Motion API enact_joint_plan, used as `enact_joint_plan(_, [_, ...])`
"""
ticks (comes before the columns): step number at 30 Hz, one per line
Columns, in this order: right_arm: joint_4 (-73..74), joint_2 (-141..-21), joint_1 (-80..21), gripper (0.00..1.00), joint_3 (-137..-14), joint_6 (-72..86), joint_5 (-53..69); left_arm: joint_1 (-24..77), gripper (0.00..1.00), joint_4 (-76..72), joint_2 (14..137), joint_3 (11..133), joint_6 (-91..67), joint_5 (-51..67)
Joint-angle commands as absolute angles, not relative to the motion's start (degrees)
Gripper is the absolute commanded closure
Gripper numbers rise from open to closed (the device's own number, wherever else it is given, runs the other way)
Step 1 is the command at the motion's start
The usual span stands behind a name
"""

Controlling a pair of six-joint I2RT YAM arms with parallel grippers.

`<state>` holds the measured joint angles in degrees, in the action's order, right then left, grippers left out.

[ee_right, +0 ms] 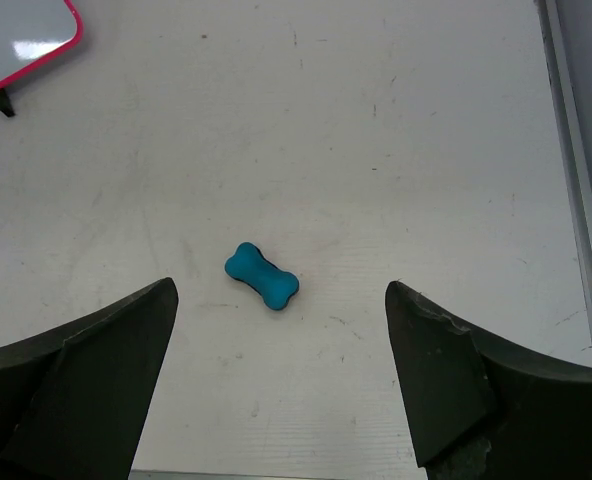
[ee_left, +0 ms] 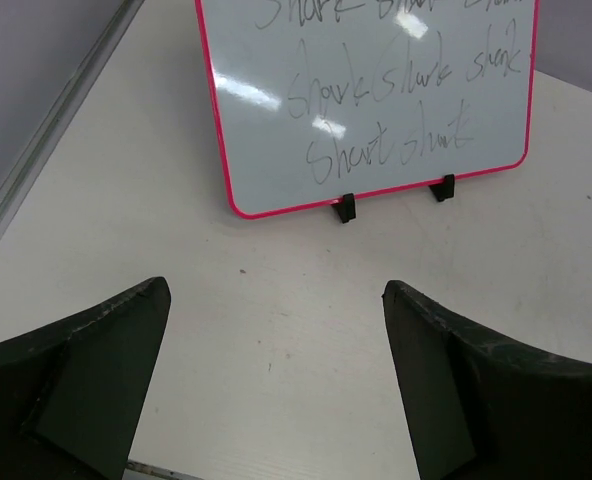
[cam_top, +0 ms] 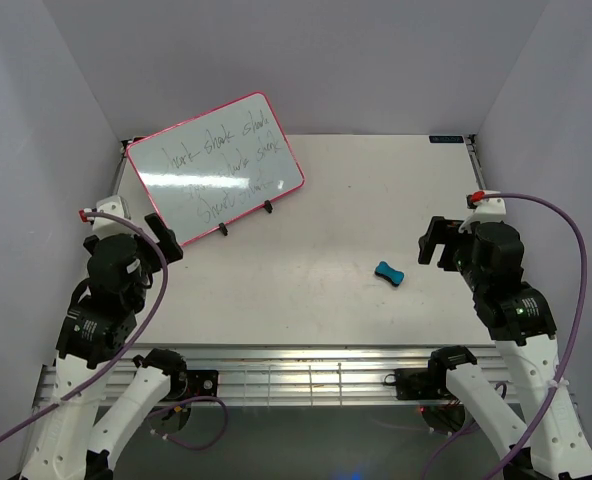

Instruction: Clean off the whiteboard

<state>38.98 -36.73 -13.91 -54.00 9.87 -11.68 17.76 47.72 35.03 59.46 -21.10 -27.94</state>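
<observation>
Pink-framed white whiteboard (cam_top: pixel 216 165) bearing dark handwriting, propped at table's far left; left gripper (ee_left: pixel 276 385) and right gripper (ee_right: pixel 281 385) wide open, empty, small blue bone-shaped eraser (ee_right: pixel 262 276) lying below the right.

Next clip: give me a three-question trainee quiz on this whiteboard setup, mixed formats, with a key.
1. True or false: the whiteboard is already wiped blank.
2. Which gripper is nearer the blue eraser? A) left gripper B) right gripper
3. Fill in: the whiteboard stands propped on two small black ____.

Key: 1. False, handwriting covers it. 2. B. 3. Feet; both grippers are open and empty.
</observation>
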Motion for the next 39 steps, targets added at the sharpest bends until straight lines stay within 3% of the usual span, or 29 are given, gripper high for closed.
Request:
enact_joint_plan(1, [36.39,-35.51,-14.24,0.1,-54.23,9.14,-12.39,18.02,0.02,46.14,34.8,58.1,-19.78,-23.04])
enact_joint_plan(6, [32.0,-32.09,-14.24,0.1,-48.61,7.91,-6.43,17.93,0.02,45.44,37.0,57.57,-19.08,-16.2])
enact_joint_plan(10, [26.29,-30.67,-14.24,0.1,-45.53,8.61,2.6,17.93,0.02,34.93,38.58,54.32,-15.82,5.42])
enact_joint_plan(16, [21.8,-33.31,-14.24,0.1,-44.3,12.39,10.79,17.84,0.02,15.54,48.41,51.34,-19.16,12.8])
enact_joint_plan(18, [18.83,-32.87,-14.24,0.1,-42.99,12.57,13.08,17.15,0.02,14.41,57.68,54.99,-19.95,11.87])
enact_joint_plan(20, [17.32,-32.7,-14.24,0.1,-41.49,12.48,16.95,13.82,0.02,13.46,62.99,57.38,-18.9,13.96])
enact_joint_plan(25, [15.12,-32.08,-14.33,0.1,-41.22,12.83,23.81,-15.0,0.02,1.94,70.83,53.97,-22.84,30.3])
enact_joint_plan(31, [11.08,-33.48,-15.46,0.1,-38.67,15.03,32.51,-22.84,0.02,-10.89,69.78,49.13,-22.33,26.8])
enact_joint_plan(35, [12.3,-33.84,-16.96,0.1,-39.55,13.11,31.91,-24.6,0.02,-10.81,75.83,52.2,-17.5,28.03])
enact_joint_plan(39, [13.97,-34.28,-18.63,0.1,-41.48,10.9,33.73,-26.71,0.02,-14.13,88.47,57.64,-17.14,37.59])
